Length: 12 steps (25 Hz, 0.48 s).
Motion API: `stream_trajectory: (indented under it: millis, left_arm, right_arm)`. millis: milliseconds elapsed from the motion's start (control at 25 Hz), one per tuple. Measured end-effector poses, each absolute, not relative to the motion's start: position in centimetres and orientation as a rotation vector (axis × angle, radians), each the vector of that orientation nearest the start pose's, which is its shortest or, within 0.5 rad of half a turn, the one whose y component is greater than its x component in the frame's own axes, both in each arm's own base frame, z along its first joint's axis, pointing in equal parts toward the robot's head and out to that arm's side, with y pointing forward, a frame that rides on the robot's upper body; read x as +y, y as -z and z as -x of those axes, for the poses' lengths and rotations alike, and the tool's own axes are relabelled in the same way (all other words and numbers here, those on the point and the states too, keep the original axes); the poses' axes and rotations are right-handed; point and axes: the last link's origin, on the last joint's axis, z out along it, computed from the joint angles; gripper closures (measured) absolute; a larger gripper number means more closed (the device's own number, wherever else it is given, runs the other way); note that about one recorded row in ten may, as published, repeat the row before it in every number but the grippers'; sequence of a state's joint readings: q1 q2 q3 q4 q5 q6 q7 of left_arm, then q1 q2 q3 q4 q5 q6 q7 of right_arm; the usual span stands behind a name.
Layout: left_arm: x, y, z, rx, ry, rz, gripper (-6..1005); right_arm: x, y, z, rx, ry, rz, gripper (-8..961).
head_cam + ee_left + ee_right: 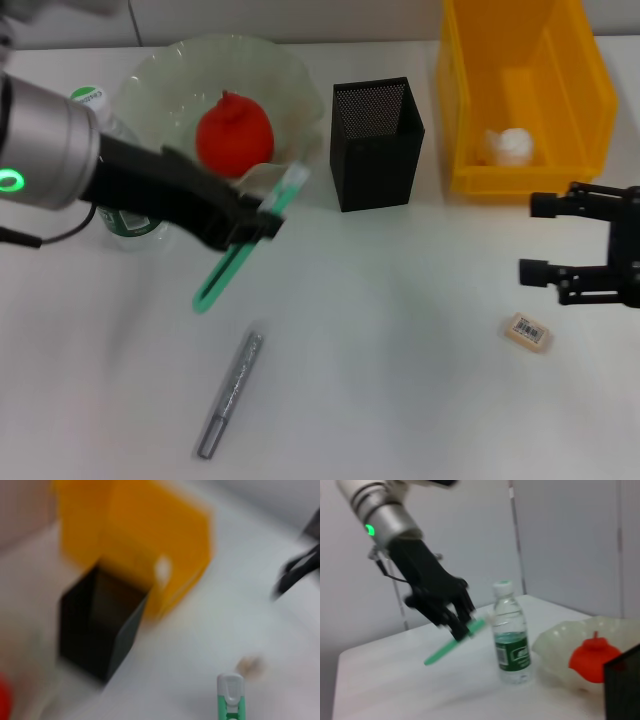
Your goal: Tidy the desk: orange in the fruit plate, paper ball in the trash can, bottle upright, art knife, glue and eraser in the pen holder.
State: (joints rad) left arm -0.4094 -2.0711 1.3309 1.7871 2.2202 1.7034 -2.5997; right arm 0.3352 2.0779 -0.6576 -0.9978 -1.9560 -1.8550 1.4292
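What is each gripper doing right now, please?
Left gripper: shut on the green art knife, lifted above the table.
Right gripper: open, empty, near the eraser.

Bright, even light from overhead washes the white tabletop (400, 340), so shadows are faint and soft, a pale smudge beside the slim silver metal pen-like stick (230, 393) below the left gripper (262, 222). The left wrist view is heavily smeared, the yellow plastic bin (150, 540) and black mesh box (95, 625) ahead of that gripper mere blurs. The right wrist view is mildly soft.
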Motion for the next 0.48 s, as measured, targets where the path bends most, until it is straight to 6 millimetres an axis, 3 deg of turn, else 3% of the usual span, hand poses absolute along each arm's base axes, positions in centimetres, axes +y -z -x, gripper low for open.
stream_trajectory:
  millis: [120, 200, 240, 280, 320, 440, 480]
  left_arm:
    - [29.9, -5.3, 11.5, -0.744, 0.206, 2.806, 764]
    - [29.9, -5.3, 11.5, -0.744, 0.206, 2.806, 759]
    - [30.2, -6.0, 11.0, -0.664, 0.415, 2.793, 756]
    - [30.2, -6.0, 11.0, -0.664, 0.415, 2.793, 754]
    - [30.7, -6.2, 10.7, -0.629, 0.537, 2.762, 751]
    - [30.7, -6.2, 10.7, -0.629, 0.537, 2.762, 744]
    - [31.3, -6.0, 10.5, -0.611, 0.637, 2.728, 741]
  right_arm:
    - [27.1, -6.7, -27.9, 0.511, -0.731, 2.724, 111]
    - [26.8, -7.0, -28.2, 0.535, -0.732, 2.708, 111]
    - [26.7, -7.1, -28.3, 0.546, -0.733, 2.703, 111]
    - [26.7, -7.2, -28.3, 0.553, -0.735, 2.699, 111]
    - [26.7, -7.2, -28.3, 0.559, -0.736, 2.697, 111]
    - [26.7, -6.9, -28.3, 0.579, -0.741, 2.701, 110]
    - [26.7, -6.9, -28.3, 0.579, -0.741, 2.701, 110]
